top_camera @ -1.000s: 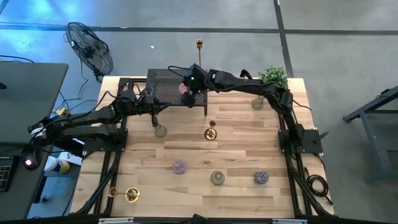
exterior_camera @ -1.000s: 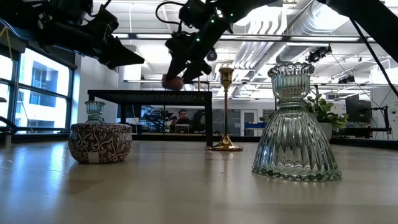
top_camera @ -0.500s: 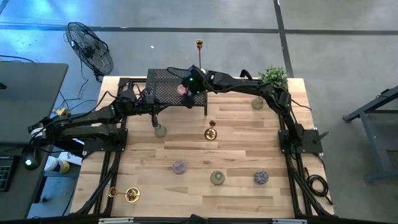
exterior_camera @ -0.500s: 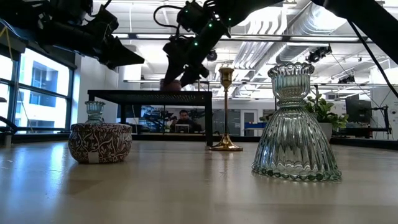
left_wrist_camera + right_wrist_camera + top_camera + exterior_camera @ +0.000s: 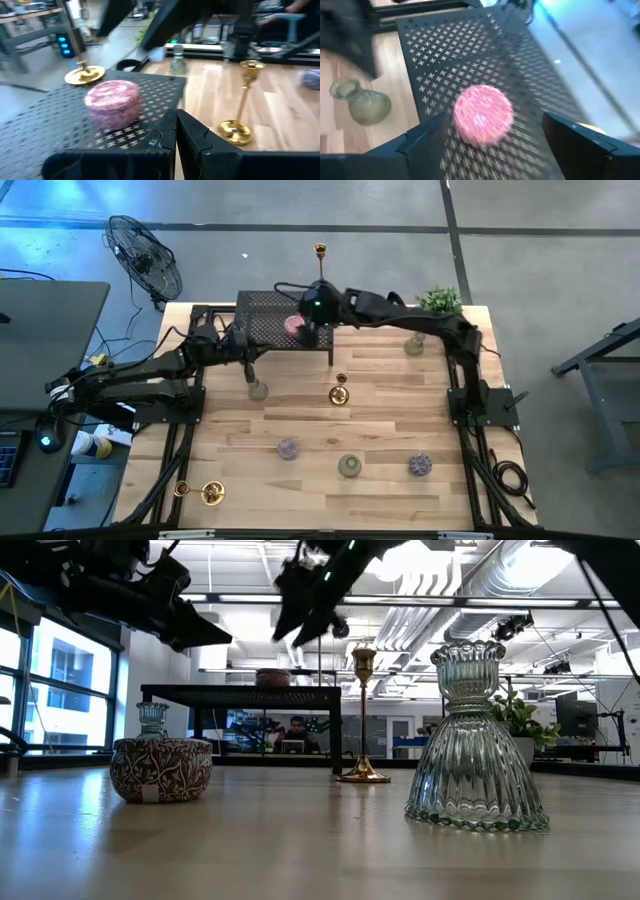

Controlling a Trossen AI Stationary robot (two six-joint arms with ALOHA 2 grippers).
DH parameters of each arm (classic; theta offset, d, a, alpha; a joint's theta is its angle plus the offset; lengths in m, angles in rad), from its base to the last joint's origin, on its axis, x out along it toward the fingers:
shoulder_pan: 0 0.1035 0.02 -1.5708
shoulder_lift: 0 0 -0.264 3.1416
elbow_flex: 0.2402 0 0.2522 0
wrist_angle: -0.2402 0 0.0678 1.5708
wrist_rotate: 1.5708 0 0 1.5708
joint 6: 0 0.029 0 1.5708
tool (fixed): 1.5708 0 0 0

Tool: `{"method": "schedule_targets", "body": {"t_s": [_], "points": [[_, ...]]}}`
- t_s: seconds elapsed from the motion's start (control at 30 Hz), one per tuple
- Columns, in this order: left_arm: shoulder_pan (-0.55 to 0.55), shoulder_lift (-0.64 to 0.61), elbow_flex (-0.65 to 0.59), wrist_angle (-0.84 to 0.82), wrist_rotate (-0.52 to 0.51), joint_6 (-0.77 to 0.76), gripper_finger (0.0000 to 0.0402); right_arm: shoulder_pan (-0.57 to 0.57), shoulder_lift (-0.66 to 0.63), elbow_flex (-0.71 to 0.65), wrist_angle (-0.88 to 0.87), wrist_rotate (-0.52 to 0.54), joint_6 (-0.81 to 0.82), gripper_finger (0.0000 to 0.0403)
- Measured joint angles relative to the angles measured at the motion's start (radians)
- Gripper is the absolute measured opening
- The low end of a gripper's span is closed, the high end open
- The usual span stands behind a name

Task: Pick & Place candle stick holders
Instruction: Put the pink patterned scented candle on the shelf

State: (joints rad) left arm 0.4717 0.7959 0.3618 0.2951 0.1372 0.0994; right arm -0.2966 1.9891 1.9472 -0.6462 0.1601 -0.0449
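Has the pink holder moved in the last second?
Yes. The pink holder dropped from just above the black rack onto its top; the open right gripper has lifted clear.

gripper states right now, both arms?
Left gripper: shut, empty, beside the mesh rack.
Right gripper: open, above the pink holder on the rack.

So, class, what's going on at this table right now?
The right gripper hangs open just above a pink round holder that sits on the black mesh rack, not gripping it. The left gripper waits shut by the rack's near left corner. Other holders and a gold candlestick stand on the wooden table.
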Motion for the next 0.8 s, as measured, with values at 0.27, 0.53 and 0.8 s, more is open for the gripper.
{"method": "schedule_targets", "body": {"t_s": [0.27,0.53,0.8], "points": [[0.000,0.000,0.000,-0.011,-0.023,-0.018,0.0000,0.079,-0.267,-0.266,-0.001,0.129,-0.034,0.0195],[0.000,0.053,0.183,-0.289,0.004,-0.059,0.0000,0.089,-0.629,-0.984,0.587,0.112,0.034,0.0068],[-0.001,0.352,0.635,-0.804,-0.012,-0.059,0.0009,0.105,-0.849,-1.327,0.922,0.099,0.046,0.0012]]}}
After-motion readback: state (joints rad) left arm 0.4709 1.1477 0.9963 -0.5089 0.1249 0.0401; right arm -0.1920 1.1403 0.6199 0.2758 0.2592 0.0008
